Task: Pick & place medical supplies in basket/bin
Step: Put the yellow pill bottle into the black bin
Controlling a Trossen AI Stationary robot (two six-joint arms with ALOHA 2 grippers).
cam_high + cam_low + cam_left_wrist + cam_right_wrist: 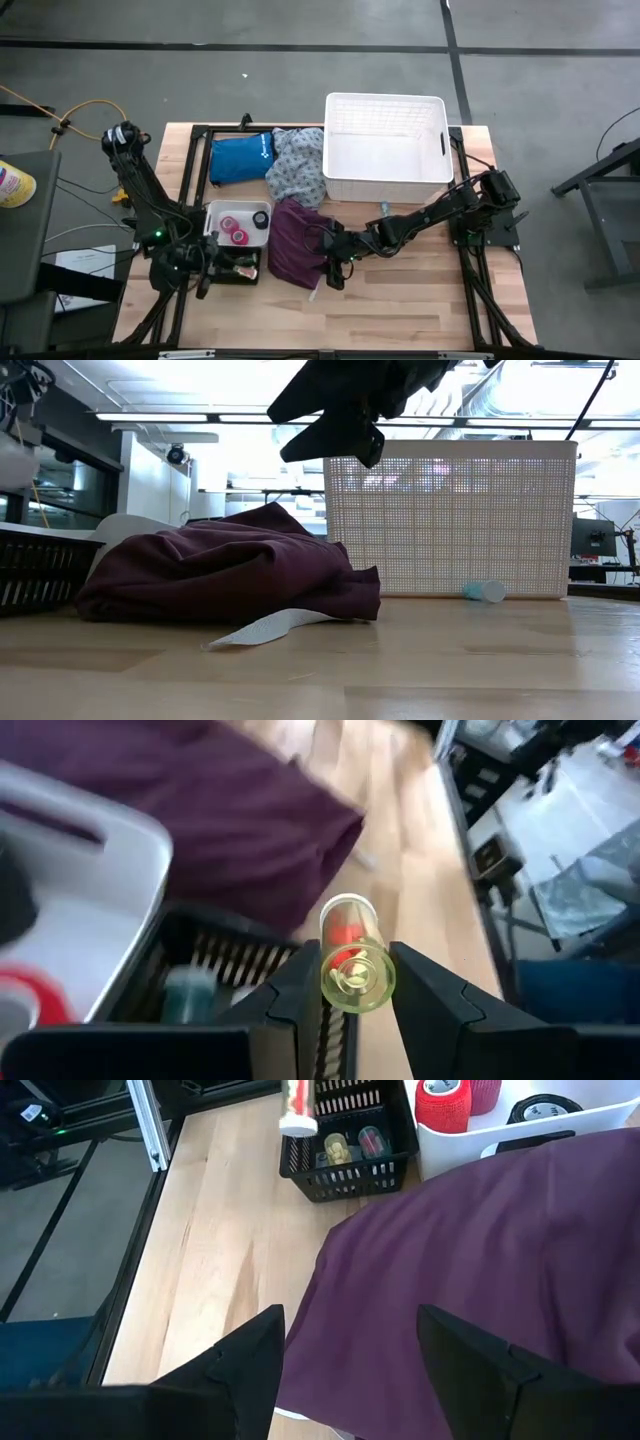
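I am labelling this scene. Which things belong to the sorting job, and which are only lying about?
Job: vial in the left gripper; black crate; maroon cloth under the open right gripper; white basket; white tray.

Lying about: blue pouch; paper slip.

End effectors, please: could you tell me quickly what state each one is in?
Left end effector: closed on a clear vial.
Right end effector: open above the maroon cloth, holding nothing.
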